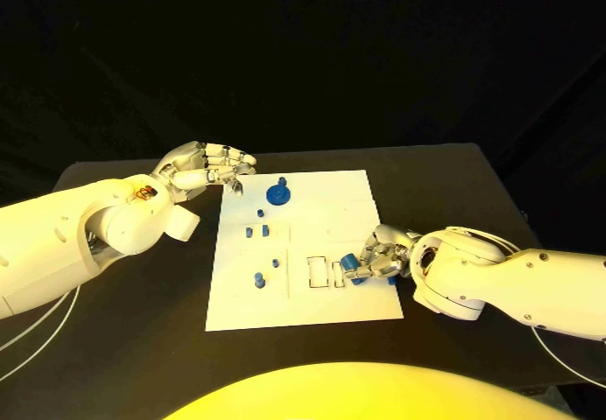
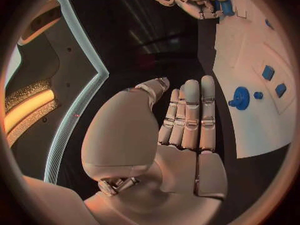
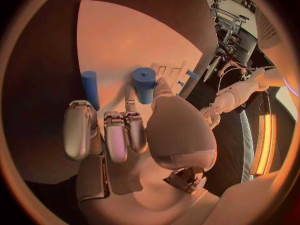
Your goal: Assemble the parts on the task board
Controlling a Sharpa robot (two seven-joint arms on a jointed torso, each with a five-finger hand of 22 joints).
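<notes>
The white task board (image 1: 316, 197) lies in the middle of the table. A blue gear (image 1: 279, 192) (image 2: 240, 96) stands near its far edge, and several small blue parts (image 1: 257, 232) (image 2: 268, 72) are spread along its left half. My right hand (image 1: 376, 255) (image 3: 150, 130) hovers over the board's right side with its fingers curled. Its thumb and a fingertip pinch a blue cylinder (image 3: 144, 82) (image 1: 351, 266) (image 2: 225, 6) next to the outlined slots (image 1: 316, 271). A blue bar (image 3: 90, 87) lies just beyond its fingers. My left hand (image 1: 208, 166) (image 2: 181, 130) hovers off the board's far left corner, fingers partly curled, holding nothing.
The black table (image 1: 139, 350) reaches out on both sides of the board. My left forearm (image 1: 76, 236) crosses the table's left part and my right forearm (image 1: 517, 280) its right part.
</notes>
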